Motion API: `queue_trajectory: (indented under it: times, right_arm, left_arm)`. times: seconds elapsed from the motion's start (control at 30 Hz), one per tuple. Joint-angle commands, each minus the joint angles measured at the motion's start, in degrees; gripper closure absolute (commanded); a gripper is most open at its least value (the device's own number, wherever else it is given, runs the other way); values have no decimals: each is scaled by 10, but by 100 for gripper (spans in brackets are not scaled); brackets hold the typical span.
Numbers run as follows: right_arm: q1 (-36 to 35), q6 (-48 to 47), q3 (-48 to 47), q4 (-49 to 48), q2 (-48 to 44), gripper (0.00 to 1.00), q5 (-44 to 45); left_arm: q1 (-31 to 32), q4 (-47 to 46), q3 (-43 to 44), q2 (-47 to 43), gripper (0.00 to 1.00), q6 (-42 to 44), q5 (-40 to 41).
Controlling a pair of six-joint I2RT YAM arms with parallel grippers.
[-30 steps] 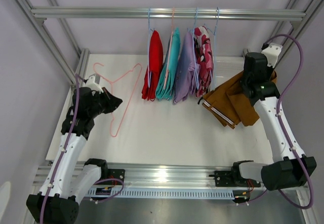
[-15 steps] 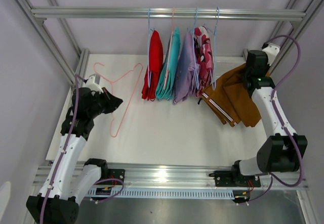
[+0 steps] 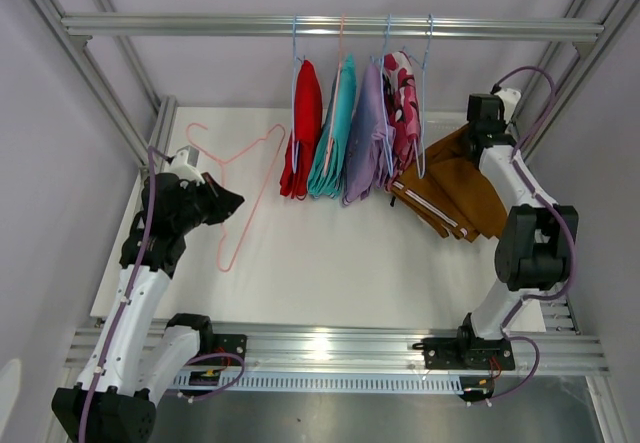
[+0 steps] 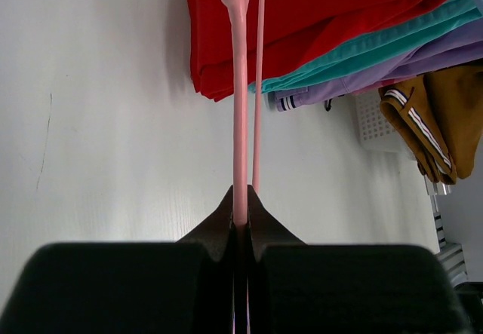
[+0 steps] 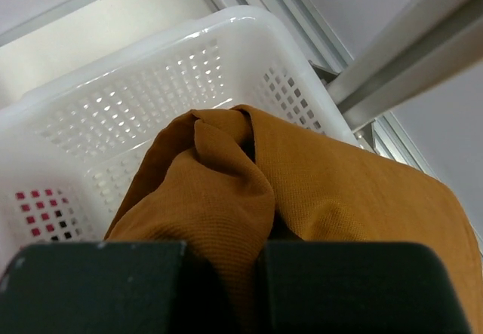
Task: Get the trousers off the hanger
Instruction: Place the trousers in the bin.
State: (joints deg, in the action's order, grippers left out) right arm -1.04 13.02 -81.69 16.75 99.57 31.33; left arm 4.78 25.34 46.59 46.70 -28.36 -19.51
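At the desk's (image 3: 330,253) far right, the right gripper (image 5: 260,262), its arm stretched upright, clamps soft bunched mustard-brown trousers (image 3: 455,188) over a white perforated basket (image 5: 151,85), while the left gripper (image 4: 240,225) pinches a thin pink hanger (image 4: 240,123).

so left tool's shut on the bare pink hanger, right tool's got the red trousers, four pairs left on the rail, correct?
Not quite: the right tool holds the mustard-brown trousers, as the right wrist view shows; the red trousers hang on the rail. The rest stands: left tool shut on the bare pink hanger, four pairs on the rail.
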Motion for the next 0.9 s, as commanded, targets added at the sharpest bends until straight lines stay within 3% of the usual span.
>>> queue_trajectory:
  times: [0.0,0.67,0.73,0.77,0.8,0.87]
  right_arm:
    - [22,9,-46,-23,28,100,4]
    - [35,7,-141,4,135,100,-41]
    - [35,7,-152,13,141,82,-46]
    - [35,6,-157,15,142,67,-49]
    - [35,6,-160,19,142,46,-52]
    - [35,4,-160,17,135,31,-64]
  left_arm:
    - [4,-26,-2,-13,99,11,-20]
    - [4,-28,-3,-17,100,10,-26]
    - [4,-29,-3,-18,99,11,-26]
    - [4,-29,-2,-17,99,11,-27]
    - [4,-28,-2,-17,99,10,-27]
    - [4,-29,-3,-17,99,10,-27]
